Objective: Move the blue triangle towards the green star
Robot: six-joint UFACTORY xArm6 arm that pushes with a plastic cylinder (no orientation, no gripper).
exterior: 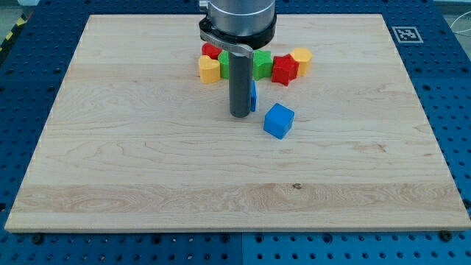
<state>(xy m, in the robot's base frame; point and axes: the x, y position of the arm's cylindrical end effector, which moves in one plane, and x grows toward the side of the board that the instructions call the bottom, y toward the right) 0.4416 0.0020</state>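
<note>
My tip [240,115] rests on the board just below the cluster of blocks at the view's top centre. The blue triangle [253,96] shows only as a thin blue sliver at the rod's right side, touching it; the rest is hidden behind the rod. The green star [263,63] sits just above it in the cluster, right of the rod. A blue cube [279,121] lies to the lower right of my tip, apart from it.
The cluster also holds a yellow block [210,69] at its left, a red block [211,50] above that, a green block [224,65] partly behind the rod, a red star [284,70] and a yellow block [301,59] at its right. The wooden board [147,162] lies on a blue perforated table.
</note>
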